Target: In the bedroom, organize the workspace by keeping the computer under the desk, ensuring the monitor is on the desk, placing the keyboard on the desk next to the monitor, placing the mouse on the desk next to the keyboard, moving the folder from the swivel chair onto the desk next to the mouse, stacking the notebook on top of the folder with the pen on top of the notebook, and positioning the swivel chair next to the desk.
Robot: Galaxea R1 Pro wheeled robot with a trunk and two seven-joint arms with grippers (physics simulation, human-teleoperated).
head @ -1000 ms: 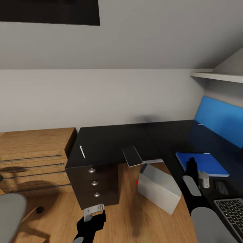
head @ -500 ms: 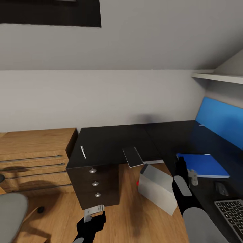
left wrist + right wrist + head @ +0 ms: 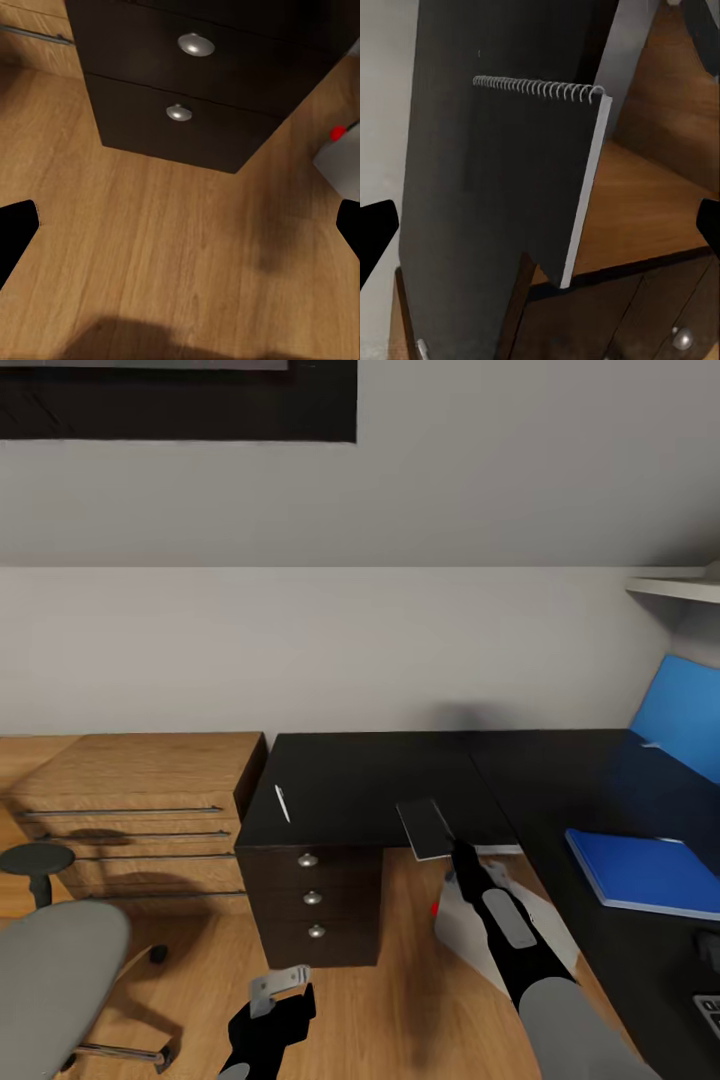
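Notebook (image 3: 536, 180) lies on the desk (image 3: 360, 780) just ahead of the right gripper (image 3: 462, 857), overhanging the edge. Its jaws stand spread, empty. Left gripper (image 3: 280, 988) hangs low, also spread.

head view, lower middle of frame: left gripper (image 3: 278, 988) has black housing with a light grey metal bracket plate on top, two small dark screw holes in it. lower right of frame: right arm (image 3: 510, 930) is a slim black link with an oval grey inlay panel, widening to a rounded grey shell at the bottom edge. both wrist views: black fingertips (image 3: 16, 234) at the side edges.
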